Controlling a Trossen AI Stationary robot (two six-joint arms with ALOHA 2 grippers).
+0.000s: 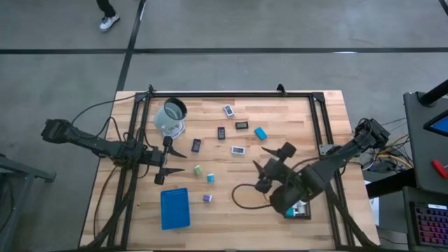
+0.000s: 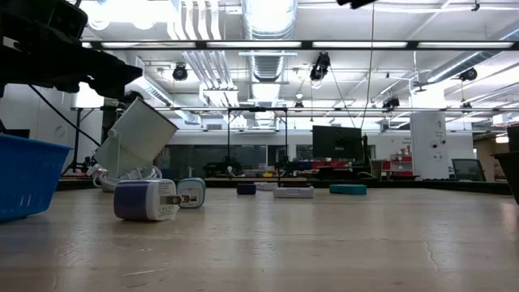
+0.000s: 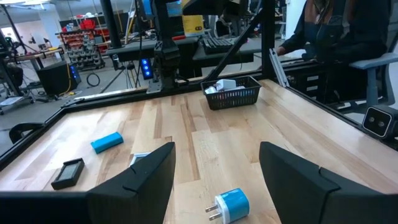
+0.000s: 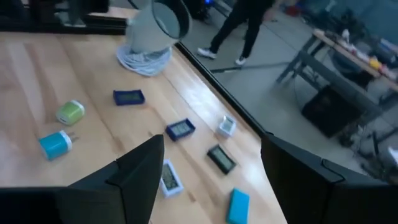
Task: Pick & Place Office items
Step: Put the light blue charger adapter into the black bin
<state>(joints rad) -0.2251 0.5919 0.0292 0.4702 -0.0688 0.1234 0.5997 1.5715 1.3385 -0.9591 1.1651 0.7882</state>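
Pale wooden plank counter point(image 1: 231, 196) is carrying everything. Blue rectangular plastic tray point(image 1: 174, 208) is lying near its front-left corner; a black mesh tray point(image 3: 232, 96) is sitting under the right arm's elbow. Clear round cup point(image 1: 170, 116) is lying tipped on a coil of white cable (mouth toward the back).

Left end effector point(image 1: 175, 160) is hovering with fingers spread wide, holding nothing, just left of the small blocks. Right end effector point(image 1: 260, 159) is likewise standing wide and empty, right of centre.

Office items are lying scattered mid-counter: teal flat block point(image 1: 260, 133), dark label-faced rectangle point(image 1: 241, 125), teal plug-shaped block point(image 1: 210, 178).
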